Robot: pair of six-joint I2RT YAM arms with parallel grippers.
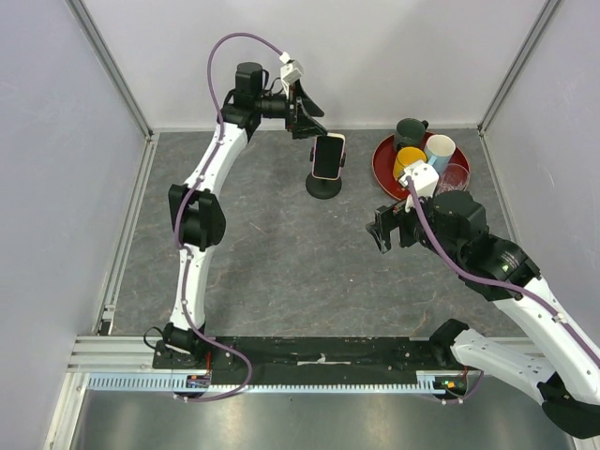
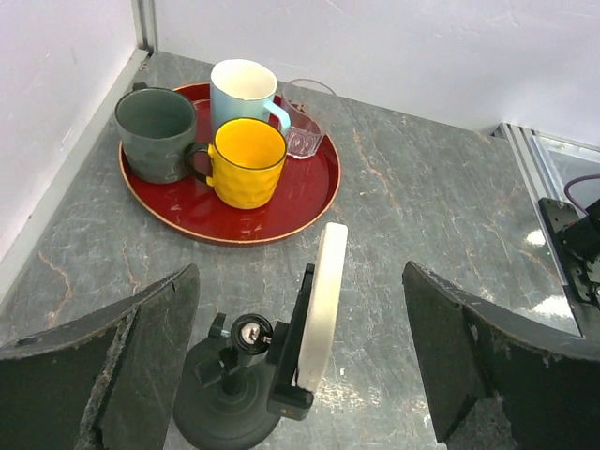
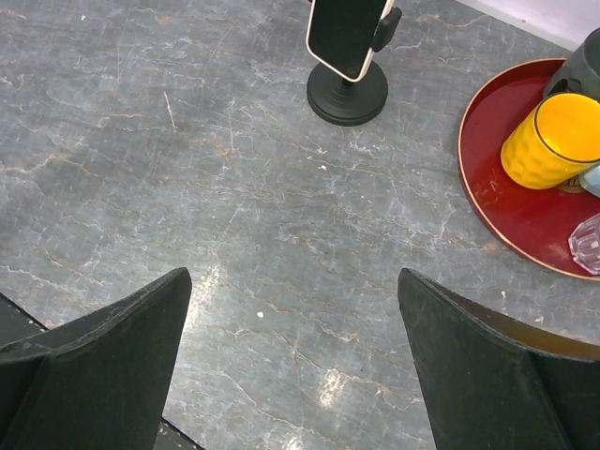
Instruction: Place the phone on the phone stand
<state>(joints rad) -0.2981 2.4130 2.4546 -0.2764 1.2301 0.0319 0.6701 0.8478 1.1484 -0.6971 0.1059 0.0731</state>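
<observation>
The phone, black screen with a pale cream edge, rests upright in the cradle of the black phone stand at the table's back middle. In the left wrist view the phone shows edge-on against the stand. In the right wrist view the phone sits on the stand at the top. My left gripper is open, just behind and above the phone, touching nothing. My right gripper is open and empty over bare table, to the right and nearer.
A round red tray at the back right holds a dark green mug, a yellow mug, a light blue mug and a clear glass. White walls with metal rails enclose the grey marbled table.
</observation>
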